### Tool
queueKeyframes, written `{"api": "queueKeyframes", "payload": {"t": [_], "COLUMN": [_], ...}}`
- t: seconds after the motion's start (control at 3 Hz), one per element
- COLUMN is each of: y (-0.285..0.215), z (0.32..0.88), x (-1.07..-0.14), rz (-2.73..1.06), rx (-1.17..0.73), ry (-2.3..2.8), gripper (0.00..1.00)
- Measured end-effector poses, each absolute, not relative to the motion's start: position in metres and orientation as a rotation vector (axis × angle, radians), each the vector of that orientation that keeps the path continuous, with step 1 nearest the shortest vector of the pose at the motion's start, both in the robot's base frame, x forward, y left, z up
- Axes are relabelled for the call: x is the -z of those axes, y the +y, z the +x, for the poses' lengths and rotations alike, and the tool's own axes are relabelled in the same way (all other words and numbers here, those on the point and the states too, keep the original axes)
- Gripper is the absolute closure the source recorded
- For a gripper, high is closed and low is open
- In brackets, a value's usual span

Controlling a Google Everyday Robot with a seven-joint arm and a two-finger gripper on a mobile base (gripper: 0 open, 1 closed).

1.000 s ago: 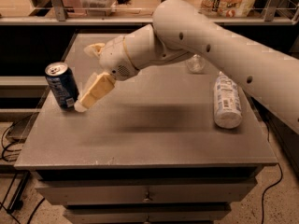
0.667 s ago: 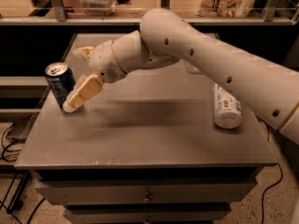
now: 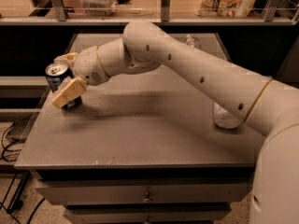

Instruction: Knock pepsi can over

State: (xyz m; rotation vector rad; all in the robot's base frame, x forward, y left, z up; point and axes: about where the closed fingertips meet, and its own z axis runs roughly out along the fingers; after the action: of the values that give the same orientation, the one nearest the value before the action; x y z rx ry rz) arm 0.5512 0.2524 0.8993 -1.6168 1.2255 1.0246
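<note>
Pepsi can (image 3: 56, 73) is standing upright inside the gripper (image 3: 62, 80), whose fingers (image 3: 70, 90) are gaping wide (the near one is crossing its lower half).

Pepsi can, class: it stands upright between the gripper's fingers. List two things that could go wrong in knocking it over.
1. The pepsi can stands near the edge of the table, on the left of the camera view; tipped that way, it may roll off.
2. The gripper has its open fingers astride the can, so a push may slide it upright rather than topple it.
</note>
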Motion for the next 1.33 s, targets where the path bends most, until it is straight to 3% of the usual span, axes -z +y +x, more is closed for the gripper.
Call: {"api": "queueKeyframes", "payload": {"t": [0.67,1.0,1.33], "y": [0.251,0.227,0.189], "z": [0.557,0.565,0.581], "x": [-0.904,-0.912,-0.912], "rz": [-1.689,-1.791,-1.887], "rx": [-0.976,-0.832,-0.652], "ry": [1.211,1.276,1.370], "gripper": [0.65,0.88,1.00]}}
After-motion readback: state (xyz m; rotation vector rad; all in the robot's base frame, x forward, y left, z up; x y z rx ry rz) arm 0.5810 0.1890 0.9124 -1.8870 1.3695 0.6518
